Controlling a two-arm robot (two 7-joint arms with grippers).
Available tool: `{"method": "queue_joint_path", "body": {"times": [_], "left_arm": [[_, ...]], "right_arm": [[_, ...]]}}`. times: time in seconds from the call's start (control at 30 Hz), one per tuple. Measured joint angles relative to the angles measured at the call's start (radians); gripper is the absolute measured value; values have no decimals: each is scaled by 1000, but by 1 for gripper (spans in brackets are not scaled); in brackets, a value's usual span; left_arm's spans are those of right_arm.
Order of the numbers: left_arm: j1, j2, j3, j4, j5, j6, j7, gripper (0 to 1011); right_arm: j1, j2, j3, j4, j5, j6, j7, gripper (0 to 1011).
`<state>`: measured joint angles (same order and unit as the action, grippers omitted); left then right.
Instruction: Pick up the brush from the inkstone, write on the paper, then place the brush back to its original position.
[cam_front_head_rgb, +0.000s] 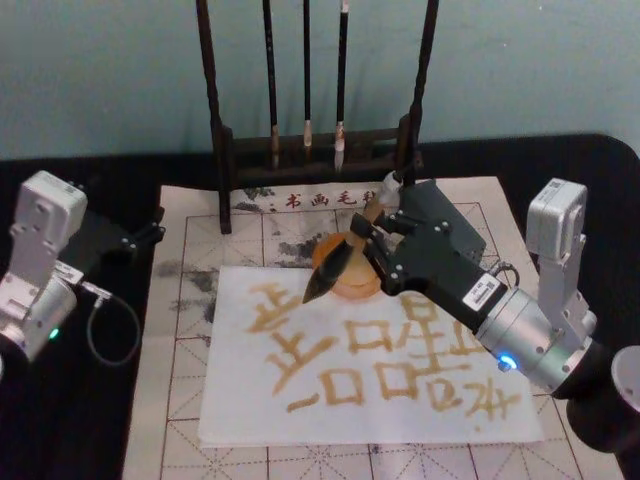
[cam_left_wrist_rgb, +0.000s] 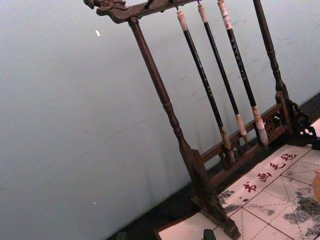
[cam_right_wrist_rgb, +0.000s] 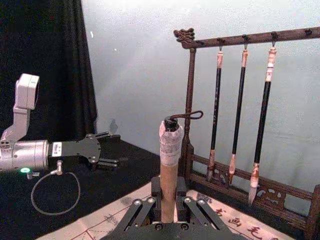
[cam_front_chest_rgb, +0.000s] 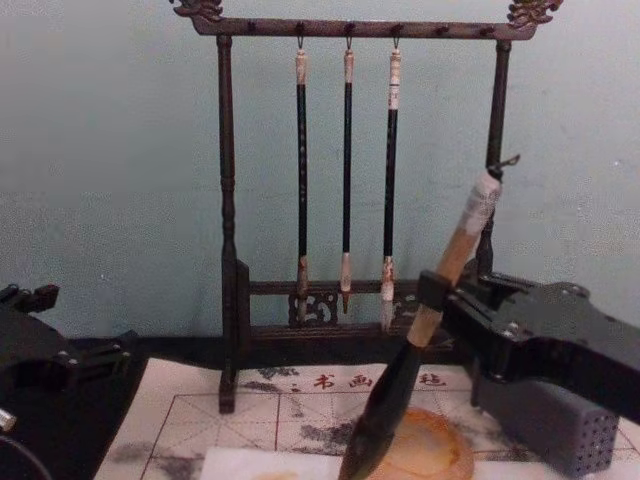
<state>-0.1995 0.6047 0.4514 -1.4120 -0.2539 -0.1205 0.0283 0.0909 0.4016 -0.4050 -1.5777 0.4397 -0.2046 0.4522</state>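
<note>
We see the right gripper (cam_front_head_rgb: 372, 243) pinching the brush (cam_front_chest_rgb: 440, 275) by its tan handle. The brush is tilted, its whitish end leaning back toward the rack (cam_front_chest_rgb: 228, 250) and its dark tip low at the left rim of the inkstone (cam_front_chest_rgb: 435, 452), just by the top edge of the paper (cam_front_head_rgb: 370, 400). We can't tell if the tip touches. The left gripper (cam_front_head_rgb: 145, 235) sits well off to the left, fingers spread and holding nothing.

Soft, even light comes from above; the wall (cam_right_wrist_rgb: 140, 50) glares pale at the right wrist view's upper centre; shadows are faint.
</note>
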Motion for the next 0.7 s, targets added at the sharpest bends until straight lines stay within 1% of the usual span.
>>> {"method": "queue_joint_path", "body": {"times": [0.4, 0.7], "left_arm": [[0, 0, 0, 0, 0, 0, 0, 1001], [0, 0, 0, 0, 0, 0, 0, 1001]], "right_arm": [[-9, -19, 16, 7, -27, 5, 14, 177], [-10, -32, 20, 17, -40, 8, 15, 177]]}}
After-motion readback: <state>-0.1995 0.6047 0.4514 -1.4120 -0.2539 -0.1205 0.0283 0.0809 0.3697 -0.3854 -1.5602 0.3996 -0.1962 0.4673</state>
